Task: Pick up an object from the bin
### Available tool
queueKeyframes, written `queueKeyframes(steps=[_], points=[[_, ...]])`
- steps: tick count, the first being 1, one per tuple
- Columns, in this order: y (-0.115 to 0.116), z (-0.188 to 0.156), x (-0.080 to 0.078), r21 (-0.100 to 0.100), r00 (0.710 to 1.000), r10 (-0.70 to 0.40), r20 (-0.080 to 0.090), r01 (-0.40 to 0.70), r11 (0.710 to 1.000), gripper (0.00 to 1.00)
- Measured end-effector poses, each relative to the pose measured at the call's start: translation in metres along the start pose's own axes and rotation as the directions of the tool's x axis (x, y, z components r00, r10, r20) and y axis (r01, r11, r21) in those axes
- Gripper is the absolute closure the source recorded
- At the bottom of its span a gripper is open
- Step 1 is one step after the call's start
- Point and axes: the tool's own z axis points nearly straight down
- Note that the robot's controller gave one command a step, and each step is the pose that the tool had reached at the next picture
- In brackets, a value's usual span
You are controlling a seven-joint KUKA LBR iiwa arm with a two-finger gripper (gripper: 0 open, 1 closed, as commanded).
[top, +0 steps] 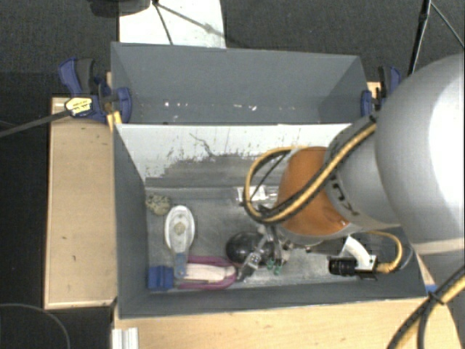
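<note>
Looming closest, the robot's big rounded grey metal arm link [429,151] fills the three o'clock side, bent over so that its orange-covered wrist [309,195], looped with yellow-and-black cables, points steeply down into the grey metal bin [232,86]. The bin's sloping walls probably funnel loose things onto the floor, which would explain the row from six to eight o'clock: a white oval brush-like piece [179,227], a flat pink-and-purple packet [207,272], a dark round ball [237,247], a small blue block [158,278], and a speckled lump [156,204] at nine. The gripper [265,257] sits low near six o'clock, just beside the ball, the likeliest candidate; whether it is apart or together I cannot tell.
</note>
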Motion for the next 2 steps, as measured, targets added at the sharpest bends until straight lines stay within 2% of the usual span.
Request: queueKeyframes(steps=[1,2], points=[[0.0006,-0.0016,-0.0014,0.000,1.000,-0.004,-0.001,0.004,1.000,0.00],[0.0008,-0.0023,-0.0023,-0.001,1.000,-0.006,0.001,0.006,1.000,1.00]])
